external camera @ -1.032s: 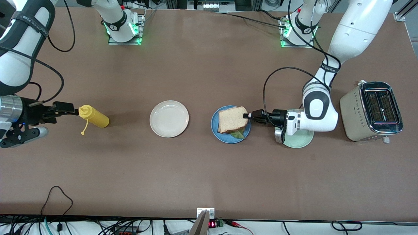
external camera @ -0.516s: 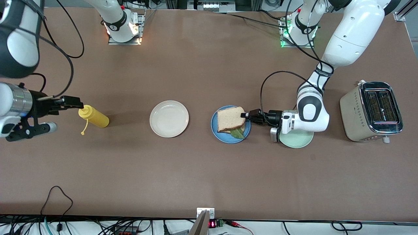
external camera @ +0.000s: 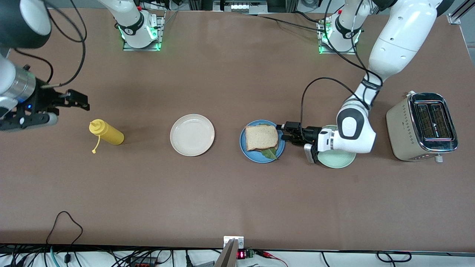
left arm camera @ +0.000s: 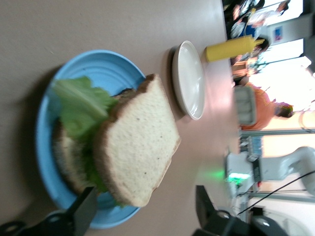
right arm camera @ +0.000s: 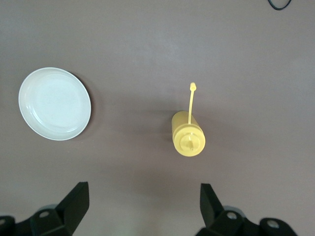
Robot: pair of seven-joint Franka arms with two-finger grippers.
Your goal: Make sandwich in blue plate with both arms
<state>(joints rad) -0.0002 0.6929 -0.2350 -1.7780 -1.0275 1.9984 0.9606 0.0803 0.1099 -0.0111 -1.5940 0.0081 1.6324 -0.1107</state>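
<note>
The left arm [external camera: 352, 129] covers most of the mint-green plate [external camera: 339, 160]. The sandwich's top slice [external camera: 261, 137] leaves a large piece of lettuce [external camera: 270, 152] showing. The right arm [external camera: 15, 22] runs off the front view's edge.

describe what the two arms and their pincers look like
Both arms are white and rounded with black bands at the joints. Loose black cables loop along each. The left pincer and right pincer are black, each with two flat fingers. Green lights glow at both bases. The right arm has a silver wrist ring.
</note>
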